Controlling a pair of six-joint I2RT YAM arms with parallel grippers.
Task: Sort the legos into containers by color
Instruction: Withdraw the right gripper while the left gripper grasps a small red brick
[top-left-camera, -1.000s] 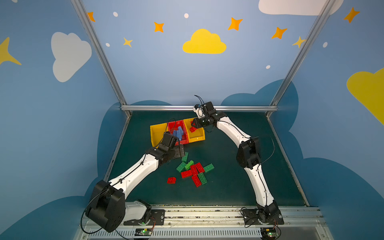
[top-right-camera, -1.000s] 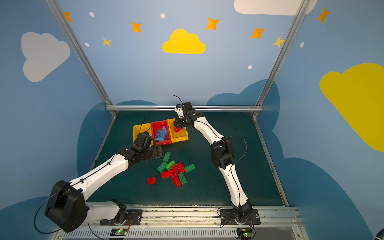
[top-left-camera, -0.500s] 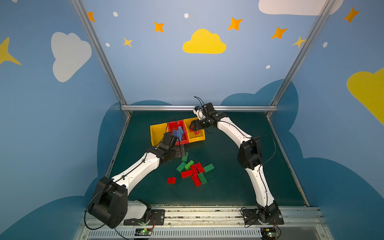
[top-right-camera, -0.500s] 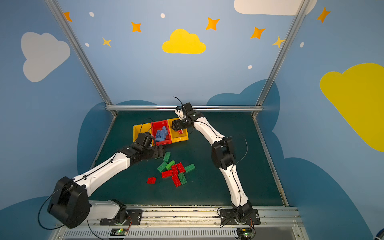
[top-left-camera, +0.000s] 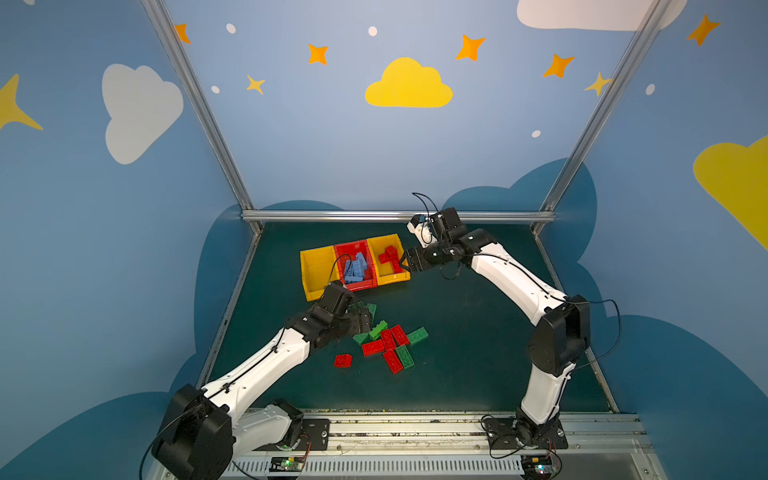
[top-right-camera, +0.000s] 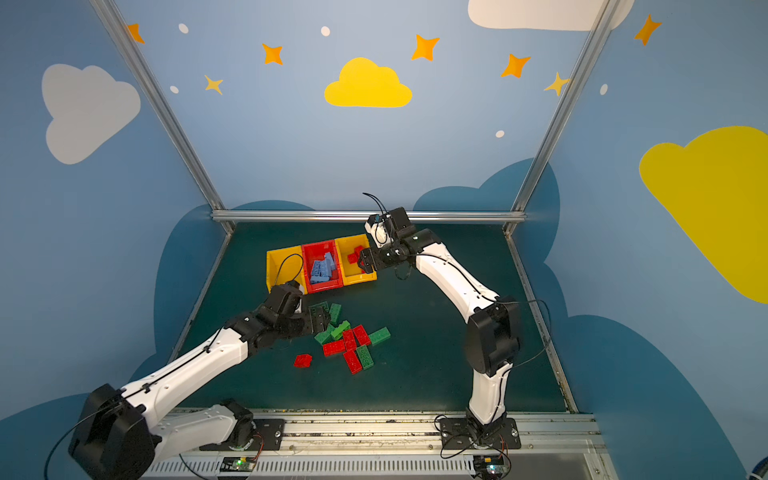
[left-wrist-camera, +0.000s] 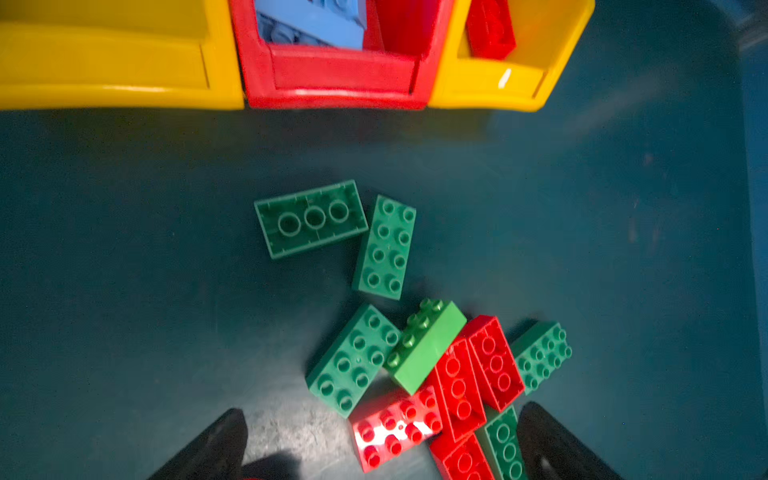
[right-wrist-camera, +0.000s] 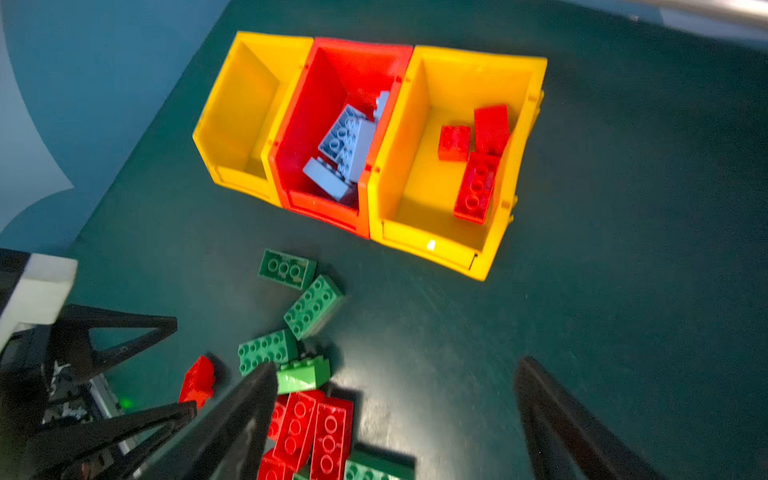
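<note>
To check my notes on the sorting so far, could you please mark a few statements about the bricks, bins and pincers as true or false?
1. The blue bricks lie in the red bin. True.
2. All green bricks are in bins. False: those in view lie on the table.
3. The yellow bin by the right pincer holds red bricks. True.
4. The left pincer grips a brick. False: it is open and holds nothing.
5. One green brick lies with its hollow underside up. True.
</note>
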